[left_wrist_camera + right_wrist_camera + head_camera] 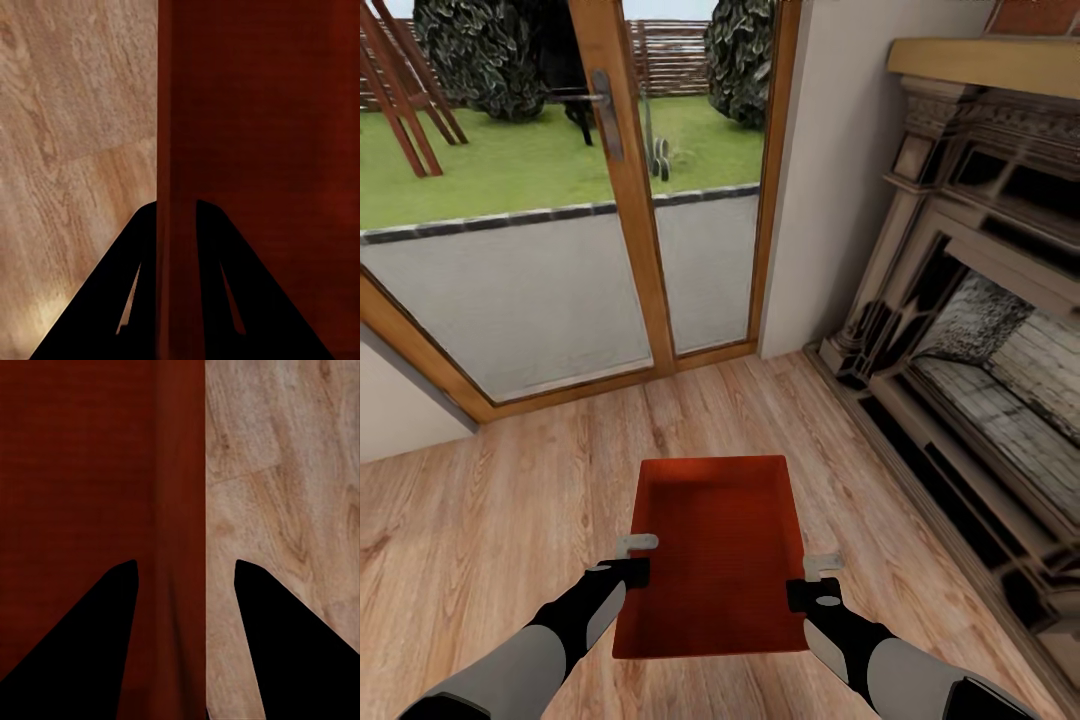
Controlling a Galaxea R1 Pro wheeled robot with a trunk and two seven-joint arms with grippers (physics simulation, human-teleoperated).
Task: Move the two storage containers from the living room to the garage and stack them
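While I'm holding bin (715, 555) over living-room planks (480, 540) by fireplace (970, 330), left fingers (135, 300) are clamping left wall; right fingers (82, 652) are straddling right wall with gap showing, grip uncertain. Risk: thin wall slipping out, bin tilting and dropping during drive to garage.
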